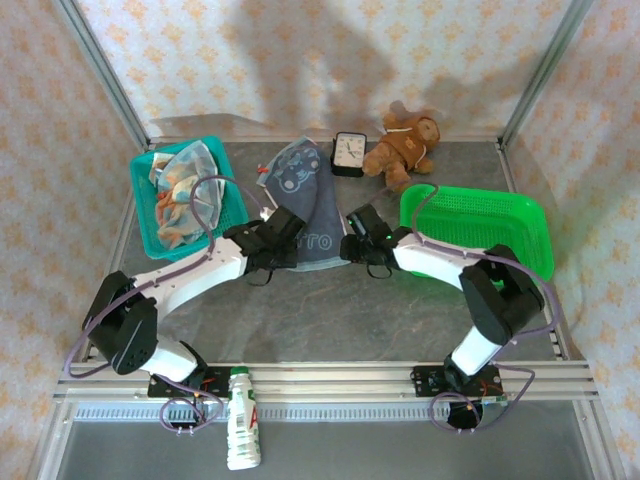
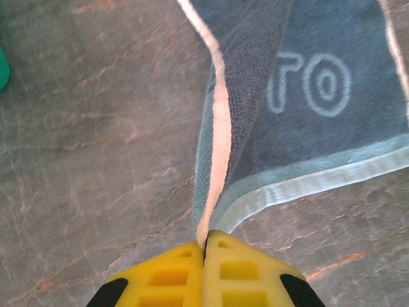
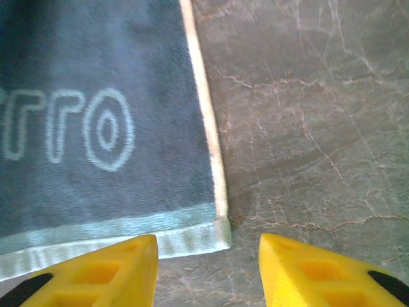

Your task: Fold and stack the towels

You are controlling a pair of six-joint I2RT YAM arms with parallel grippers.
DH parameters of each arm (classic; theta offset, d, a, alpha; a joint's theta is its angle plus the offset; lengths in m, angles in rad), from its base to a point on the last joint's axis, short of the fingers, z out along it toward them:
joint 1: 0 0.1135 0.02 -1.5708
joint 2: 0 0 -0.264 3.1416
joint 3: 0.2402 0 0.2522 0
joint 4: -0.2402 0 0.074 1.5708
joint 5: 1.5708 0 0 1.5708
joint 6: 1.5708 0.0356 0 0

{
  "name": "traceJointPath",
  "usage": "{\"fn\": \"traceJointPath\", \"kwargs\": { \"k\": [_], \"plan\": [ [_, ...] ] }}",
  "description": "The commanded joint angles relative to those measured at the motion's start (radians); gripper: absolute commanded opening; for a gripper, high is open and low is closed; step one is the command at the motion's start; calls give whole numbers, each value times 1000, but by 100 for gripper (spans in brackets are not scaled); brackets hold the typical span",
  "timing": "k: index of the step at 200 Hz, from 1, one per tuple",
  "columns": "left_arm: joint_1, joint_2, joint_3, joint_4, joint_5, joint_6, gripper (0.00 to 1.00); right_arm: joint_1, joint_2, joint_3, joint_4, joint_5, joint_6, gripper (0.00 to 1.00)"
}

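Observation:
A blue-grey towel [image 1: 300, 185] with pale lettering lies flat in the middle of the table. Its near left corner is pinched between the yellow fingers of my left gripper [image 2: 208, 246], which is shut on that corner. From there the towel [image 2: 319, 115] rises in a small ridge along its white edge. My left gripper [image 1: 285, 245] and right gripper [image 1: 352, 248] stand at the towel's near edge. The right gripper [image 3: 208, 246] is open, its fingers either side of the near right corner of the towel [image 3: 96, 128], which lies flat. More towels [image 1: 180, 190] are heaped in a teal basket.
The teal basket [image 1: 146, 215] stands at the back left and a green basket [image 1: 480, 230] at the right. A small clock [image 1: 349, 153] and a brown teddy bear [image 1: 405, 143] sit to the right of the towel's far end. A bottle [image 1: 240, 432] lies by the arm bases.

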Motion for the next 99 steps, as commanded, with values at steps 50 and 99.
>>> {"fn": "traceJointPath", "kwargs": {
  "k": [50,99],
  "plan": [
    [14,-4,-32,34,20,-55,0,14,95,38,15,0,-1,43],
    [16,1,-43,42,24,-65,0,63,151,75,-30,63,-37,41]
  ]
}}
